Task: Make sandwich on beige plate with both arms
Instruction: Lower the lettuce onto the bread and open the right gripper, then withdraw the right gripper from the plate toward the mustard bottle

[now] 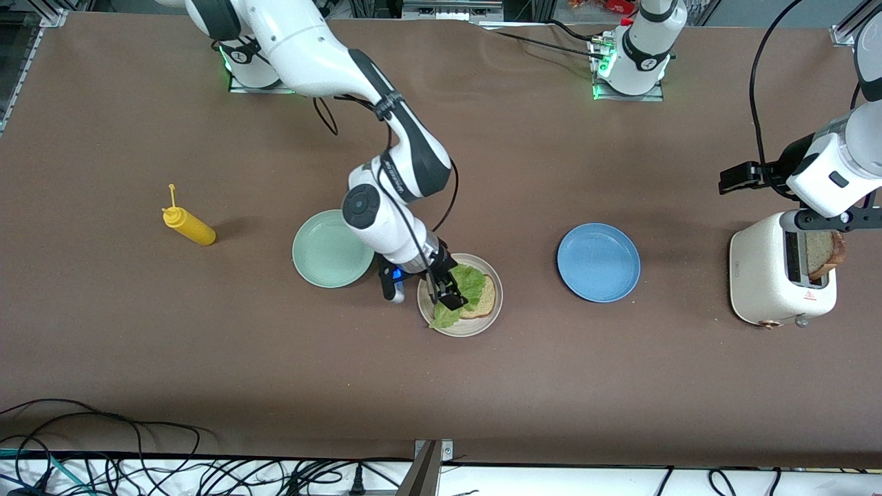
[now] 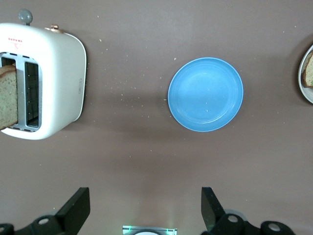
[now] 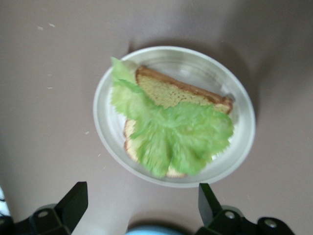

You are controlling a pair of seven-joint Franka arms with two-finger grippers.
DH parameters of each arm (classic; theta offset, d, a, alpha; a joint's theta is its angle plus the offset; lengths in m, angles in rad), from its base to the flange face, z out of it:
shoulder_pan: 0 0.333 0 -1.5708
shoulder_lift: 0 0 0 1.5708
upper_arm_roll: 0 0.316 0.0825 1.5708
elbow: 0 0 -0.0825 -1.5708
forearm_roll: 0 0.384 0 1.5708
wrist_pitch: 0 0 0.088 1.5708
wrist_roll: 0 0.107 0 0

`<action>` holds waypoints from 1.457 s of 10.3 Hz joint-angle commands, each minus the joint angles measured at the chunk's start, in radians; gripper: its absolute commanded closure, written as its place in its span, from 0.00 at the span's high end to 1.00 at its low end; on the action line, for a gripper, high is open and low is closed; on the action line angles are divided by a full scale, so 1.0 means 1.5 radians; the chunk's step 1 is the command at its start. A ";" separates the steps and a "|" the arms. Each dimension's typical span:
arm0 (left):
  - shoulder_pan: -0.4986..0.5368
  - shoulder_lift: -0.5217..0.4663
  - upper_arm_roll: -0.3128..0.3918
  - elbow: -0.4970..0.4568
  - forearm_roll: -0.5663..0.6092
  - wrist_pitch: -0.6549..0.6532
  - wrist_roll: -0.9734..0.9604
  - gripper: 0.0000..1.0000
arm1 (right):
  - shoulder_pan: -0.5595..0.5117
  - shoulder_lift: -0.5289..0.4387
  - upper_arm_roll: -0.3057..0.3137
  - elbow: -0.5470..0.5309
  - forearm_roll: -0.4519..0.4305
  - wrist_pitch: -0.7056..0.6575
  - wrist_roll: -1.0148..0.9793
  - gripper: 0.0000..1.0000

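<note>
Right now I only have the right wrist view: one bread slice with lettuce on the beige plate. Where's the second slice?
Observer: The second bread slice stands in a slot of the toaster, at the left arm's end of the table.
Operator: Is the left arm near it?
Observer: Yes, the left arm's jaws hang open over the toaster, not gripping the slice.
Operator: Anything between the toaster and the beige plate?
Observer: Only the blue plate, with nothing on it.
</note>
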 commanded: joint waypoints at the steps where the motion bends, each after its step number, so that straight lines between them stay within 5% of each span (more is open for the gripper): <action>1: 0.003 -0.013 -0.002 -0.018 0.013 0.025 0.006 1.00 | -0.050 -0.100 -0.016 -0.015 0.002 -0.149 -0.015 1.00; 5: 0.013 -0.009 0.000 -0.021 0.018 0.026 0.012 1.00 | -0.066 -0.210 -0.157 -0.016 -0.001 -0.403 -0.185 1.00; 8: 0.019 -0.007 0.000 -0.021 0.018 0.026 0.012 1.00 | -0.065 -0.256 -0.324 -0.016 -0.020 -0.650 -0.482 1.00; 10: 0.024 -0.007 0.000 -0.021 0.016 0.026 0.013 1.00 | -0.064 -0.283 -0.419 -0.016 -0.088 -0.730 -0.712 1.00; 13: 0.024 -0.006 0.000 -0.019 0.016 0.027 0.013 1.00 | -0.063 -0.334 -0.442 -0.015 -0.272 -0.742 -0.937 1.00; 15: 0.023 -0.006 -0.001 -0.017 0.016 0.026 0.012 1.00 | -0.066 -0.332 -0.444 -0.055 -0.298 -0.683 -0.977 1.00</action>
